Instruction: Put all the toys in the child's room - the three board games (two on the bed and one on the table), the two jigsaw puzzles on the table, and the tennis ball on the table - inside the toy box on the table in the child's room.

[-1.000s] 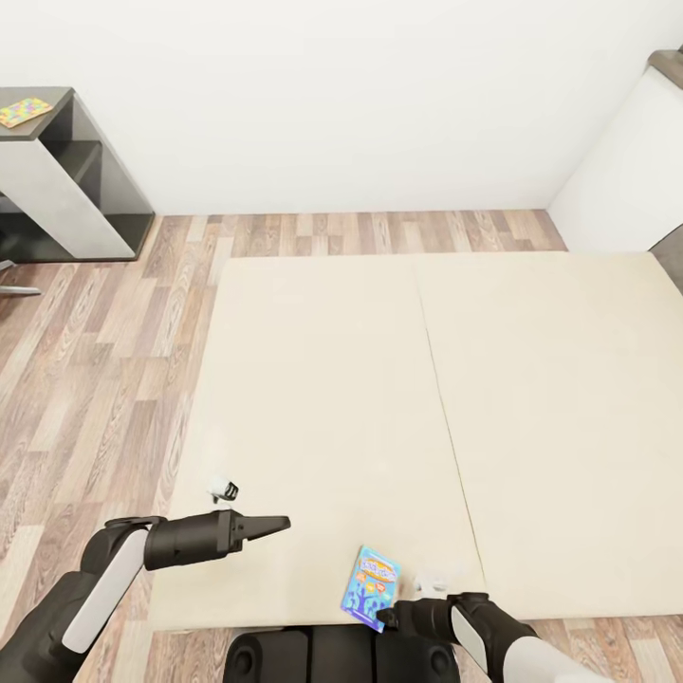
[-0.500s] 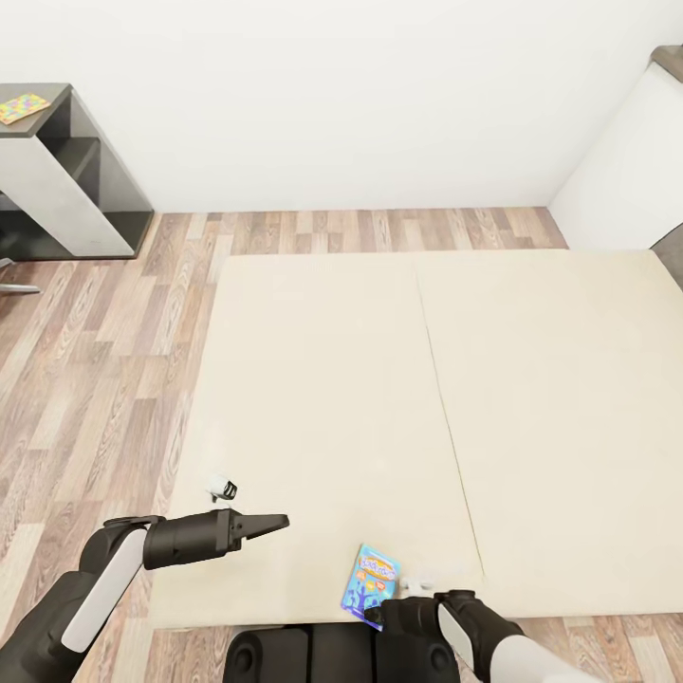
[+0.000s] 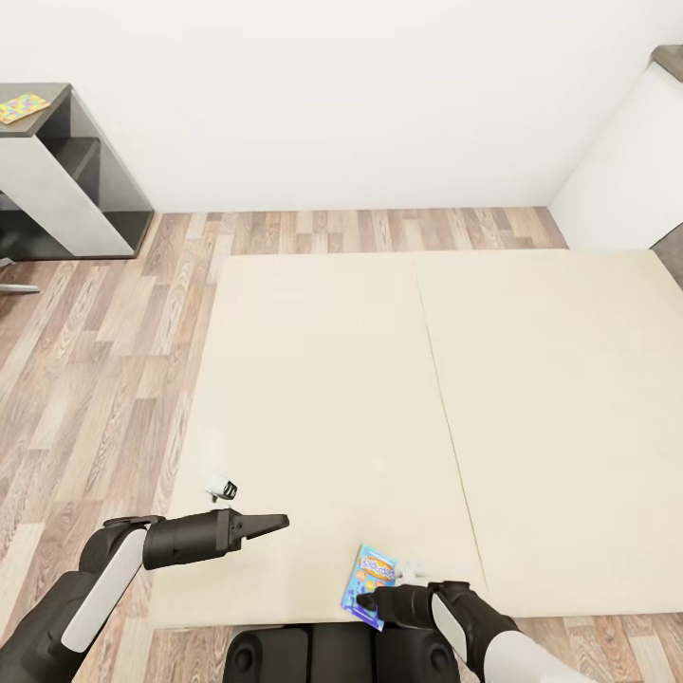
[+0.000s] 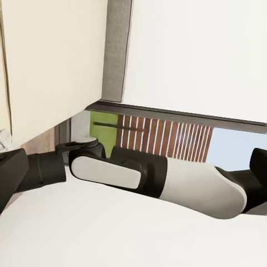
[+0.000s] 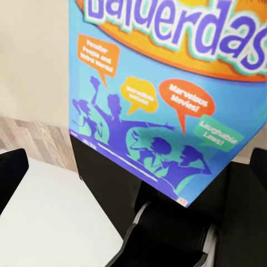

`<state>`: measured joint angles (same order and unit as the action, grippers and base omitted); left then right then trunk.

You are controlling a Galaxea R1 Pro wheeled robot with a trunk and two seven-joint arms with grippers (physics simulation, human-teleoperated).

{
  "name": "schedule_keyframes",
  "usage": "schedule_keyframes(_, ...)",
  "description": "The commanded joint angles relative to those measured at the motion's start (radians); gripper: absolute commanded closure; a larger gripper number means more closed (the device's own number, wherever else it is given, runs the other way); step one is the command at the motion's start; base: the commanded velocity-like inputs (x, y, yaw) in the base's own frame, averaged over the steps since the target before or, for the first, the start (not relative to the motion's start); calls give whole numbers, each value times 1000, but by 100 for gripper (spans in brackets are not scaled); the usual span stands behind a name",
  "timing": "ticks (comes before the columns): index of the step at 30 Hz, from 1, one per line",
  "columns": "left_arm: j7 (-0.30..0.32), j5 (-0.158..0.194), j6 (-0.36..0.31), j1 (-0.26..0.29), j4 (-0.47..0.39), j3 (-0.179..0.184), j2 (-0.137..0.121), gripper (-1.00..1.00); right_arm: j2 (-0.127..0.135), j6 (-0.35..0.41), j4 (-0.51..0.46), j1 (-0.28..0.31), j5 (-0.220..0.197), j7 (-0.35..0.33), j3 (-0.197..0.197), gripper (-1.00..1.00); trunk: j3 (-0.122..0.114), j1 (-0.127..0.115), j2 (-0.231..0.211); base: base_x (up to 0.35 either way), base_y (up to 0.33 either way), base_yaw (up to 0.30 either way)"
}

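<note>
A small blue board game (image 3: 373, 572) lies flat on the beige bed (image 3: 531, 398), close to its near edge. My right gripper (image 3: 366, 599) sits at the box's near corner. In the right wrist view the printed blue lid (image 5: 167, 89) looms large ahead, and the gripper (image 5: 133, 178) is open, one fingertip (image 5: 11, 172) at each side of the frame. My left gripper (image 3: 277, 521) hovers open over the mattress, left of the game. A jigsaw puzzle (image 3: 22, 107) lies on the table (image 3: 57, 100) at the far left. The toy box and tennis ball are out of view.
A small white and black object (image 3: 223, 489) rests on the mattress near its left edge. Wooden floor (image 3: 95, 360) runs between bed and table. A white cabinet side (image 3: 626, 161) stands at the far right. My dark base (image 3: 323, 655) butts against the bed's near edge.
My right gripper has crept forward and left onto the near corner of the blue game. The left arm and the game have stayed put. The camera shifted slightly at first.
</note>
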<state>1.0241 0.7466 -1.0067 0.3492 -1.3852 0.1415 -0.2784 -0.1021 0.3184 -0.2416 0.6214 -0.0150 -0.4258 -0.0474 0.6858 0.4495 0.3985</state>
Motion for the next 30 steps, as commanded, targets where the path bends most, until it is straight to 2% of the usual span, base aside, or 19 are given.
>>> schedule_keyframes(1, 1, 2, -4, 1, 0, 1, -1, -100, 0, 8, -2, 0, -2, -2, -5, -100, 1, 1, 1, 0, 0, 0)
schedule_keyframes(20, 1, 2, -4, 1, 0, 1, -1, -100, -1, 10, -47, 3, -3, -1, -5, -100, 1, 1, 1, 0, 0, 0)
schedule_keyframes(30, -1, 2, -4, 1, 0, 1, -1, -100, 8, 10, -48, 3, -5, -1, -6, -100, 1, 1, 1, 0, 0, 0)
